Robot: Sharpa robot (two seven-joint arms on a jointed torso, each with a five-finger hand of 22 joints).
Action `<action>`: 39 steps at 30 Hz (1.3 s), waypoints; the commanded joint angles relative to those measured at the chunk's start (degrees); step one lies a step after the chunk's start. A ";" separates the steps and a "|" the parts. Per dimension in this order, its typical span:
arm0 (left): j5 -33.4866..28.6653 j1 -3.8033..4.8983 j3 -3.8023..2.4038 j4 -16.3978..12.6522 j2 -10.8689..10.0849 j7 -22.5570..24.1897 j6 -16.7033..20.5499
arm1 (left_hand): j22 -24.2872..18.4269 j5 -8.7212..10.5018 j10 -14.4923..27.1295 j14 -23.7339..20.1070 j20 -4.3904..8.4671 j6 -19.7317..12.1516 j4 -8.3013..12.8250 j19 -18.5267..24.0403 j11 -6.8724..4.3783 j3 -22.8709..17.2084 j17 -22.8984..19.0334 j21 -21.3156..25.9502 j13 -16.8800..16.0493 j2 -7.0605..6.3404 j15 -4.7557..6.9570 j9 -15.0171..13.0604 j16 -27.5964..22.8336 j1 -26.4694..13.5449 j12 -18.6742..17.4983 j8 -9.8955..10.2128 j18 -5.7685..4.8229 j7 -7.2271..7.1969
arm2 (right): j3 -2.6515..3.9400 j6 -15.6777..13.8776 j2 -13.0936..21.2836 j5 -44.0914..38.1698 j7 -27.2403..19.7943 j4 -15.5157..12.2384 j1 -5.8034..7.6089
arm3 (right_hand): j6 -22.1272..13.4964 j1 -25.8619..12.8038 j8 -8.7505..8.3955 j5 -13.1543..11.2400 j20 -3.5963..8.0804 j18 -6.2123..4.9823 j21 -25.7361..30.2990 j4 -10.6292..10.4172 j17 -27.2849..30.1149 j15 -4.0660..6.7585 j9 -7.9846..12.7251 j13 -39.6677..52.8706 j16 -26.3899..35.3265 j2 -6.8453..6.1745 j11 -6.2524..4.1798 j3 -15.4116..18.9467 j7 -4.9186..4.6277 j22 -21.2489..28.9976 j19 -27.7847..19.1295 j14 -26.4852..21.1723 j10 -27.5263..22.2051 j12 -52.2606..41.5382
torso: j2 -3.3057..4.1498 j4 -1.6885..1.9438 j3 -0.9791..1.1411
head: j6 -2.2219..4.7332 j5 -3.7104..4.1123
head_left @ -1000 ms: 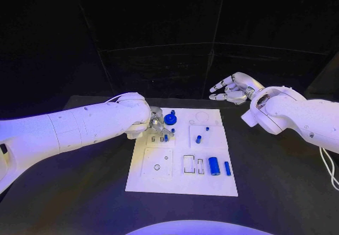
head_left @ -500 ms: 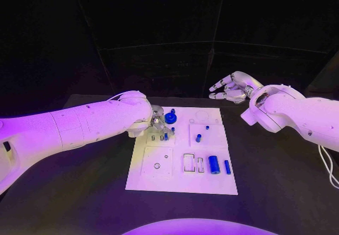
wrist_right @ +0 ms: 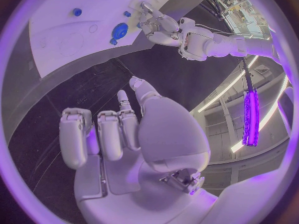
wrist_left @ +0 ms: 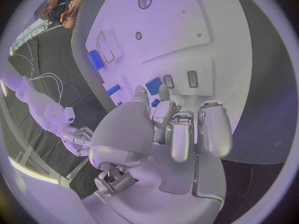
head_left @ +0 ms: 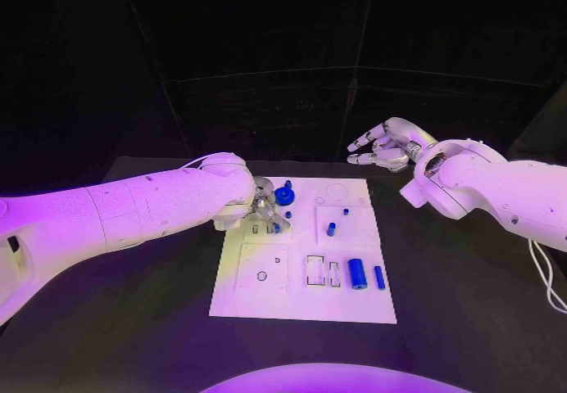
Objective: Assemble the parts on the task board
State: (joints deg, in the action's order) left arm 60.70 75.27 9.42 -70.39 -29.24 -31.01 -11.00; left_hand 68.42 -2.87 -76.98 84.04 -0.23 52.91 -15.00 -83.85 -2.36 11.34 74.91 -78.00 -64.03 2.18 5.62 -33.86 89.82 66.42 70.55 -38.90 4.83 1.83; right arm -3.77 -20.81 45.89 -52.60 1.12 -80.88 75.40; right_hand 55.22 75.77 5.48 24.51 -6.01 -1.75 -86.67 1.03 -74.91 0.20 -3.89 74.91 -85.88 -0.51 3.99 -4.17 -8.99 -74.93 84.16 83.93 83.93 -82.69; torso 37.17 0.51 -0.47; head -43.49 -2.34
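The task board (head_left: pixel 301 307), a white rectangular plate, is laid flat in the middle of the black counter (head_left: pixel 130 327). Shallow outlined recesses, some rectangular and some round, are seen across its surface. Small blue parts are spread over it: a round knob-like part (head_left: pixel 283 196) stands near the far left corner, a short upright peg (head_left: pixel 332 229) stands in the middle, and a thick cylinder (head_left: pixel 356 273) lies beside a thinner blue bar (head_left: pixel 379 277) toward the near right side.

The left hand (head_left: pixel 265 210) is lowered over the far left part of the board, next to the round blue part. In the left wrist view its fingers (wrist_left: pixel 181 134) are curled together above two small slots, fingertips close to a small blue piece (wrist_left: pixel 154 102); whether that piece is grasped cannot be told.

The right hand (head_left: pixel 384 147) is held in the air beyond the board's far right corner, well apart from it. Its fingers (wrist_right: pixel 99 134) are partly bent yet separated, and nothing is held in them.
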 commanded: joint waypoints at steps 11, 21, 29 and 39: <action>-0.85 0.07 0.20 -0.08 -0.03 0.62 -0.63 | -0.37 0.08 0.59 5.96 -0.22 -0.55 1.10 -0.48 0.18 -1.01 15.09 -0.05 0.35 1.33 0.01 -0.49 0.18 2.08 -0.05 -0.39 -0.98 -0.01 | 0.05 -0.37 -0.30 -0.30 -0.26 0.16 0.12 | 0.40 -0.57 -0.22 0.40 0.36 -0.14 0.26 -0.04 -5.94 0.42 0.06 9.05 0.23 -0.16 -0.30 -0.56 0.12 -6.86 1.62 4.09 1.55 0.40 | 0.00 0.07 -0.02 | -0.09 0.20; -3.06 0.06 0.22 -0.69 -0.26 2.61 4.49 | -1.08 0.03 1.20 5.96 -0.01 -2.02 5.49 -0.07 -0.34 -8.48 15.09 0.40 0.91 6.93 0.39 -0.89 0.18 10.12 -0.62 0.06 -0.79 -0.56 | 0.04 0.46 -0.52 -0.75 0.22 0.41 0.12 | 0.36 -0.58 -0.25 0.44 0.37 -0.15 0.29 -0.01 -5.92 0.42 0.07 9.02 0.24 -0.19 -0.29 -0.61 0.12 -6.80 1.59 4.09 1.52 0.45 | 0.03 0.02 -0.04 | -0.22 0.20; -7.08 0.06 0.22 -1.76 -1.52 3.75 5.93 | -1.08 0.03 1.78 5.96 0.27 -2.94 9.12 0.13 -0.17 -18.82 15.09 0.51 1.57 5.66 0.44 -1.03 0.18 13.62 -1.54 0.74 -0.77 -0.31 | 0.03 0.83 -0.64 -0.92 0.28 0.64 0.11 | 0.29 -0.48 -0.32 0.63 0.37 -0.17 0.34 0.20 -5.79 0.42 0.08 8.99 0.32 -0.35 -0.28 -0.94 0.10 -6.72 1.55 4.06 1.47 0.50 | -0.03 0.13 0.02 | -0.29 0.13; -9.32 0.08 0.22 -4.70 -3.94 2.86 9.57 | -0.48 0.24 0.98 5.96 0.03 -2.52 9.72 0.15 -0.24 -40.11 15.09 0.39 1.41 -2.97 0.22 -2.74 0.18 5.20 -1.23 -0.45 -0.79 -0.23 | 0.03 0.69 -0.62 -1.24 0.30 0.86 0.11 | 0.31 -0.37 -0.34 0.67 0.37 -0.17 0.35 0.42 -5.77 0.42 0.07 8.98 0.34 -0.53 -0.28 -1.20 0.09 -6.72 1.55 4.06 1.46 0.52 | -0.04 0.20 -0.01 | 0.24 0.11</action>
State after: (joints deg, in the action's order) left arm 53.42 75.25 9.66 -74.70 -33.05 -28.35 -4.26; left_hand 67.89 -2.75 -75.61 84.04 -0.24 49.97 -13.13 -83.85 -2.41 -20.33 74.91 -77.70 -62.57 -0.85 6.03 -36.55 89.82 72.17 69.00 -39.18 4.84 1.60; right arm -3.79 -20.38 45.28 -53.39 1.46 -79.99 75.38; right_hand 55.22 75.54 5.48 24.79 -6.01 -1.75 -86.68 1.44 -74.95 0.20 -3.90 74.91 -85.87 -0.74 3.99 -4.90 -8.99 -74.91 84.16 83.93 83.93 -82.47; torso 37.12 0.70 -0.48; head -43.29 -2.15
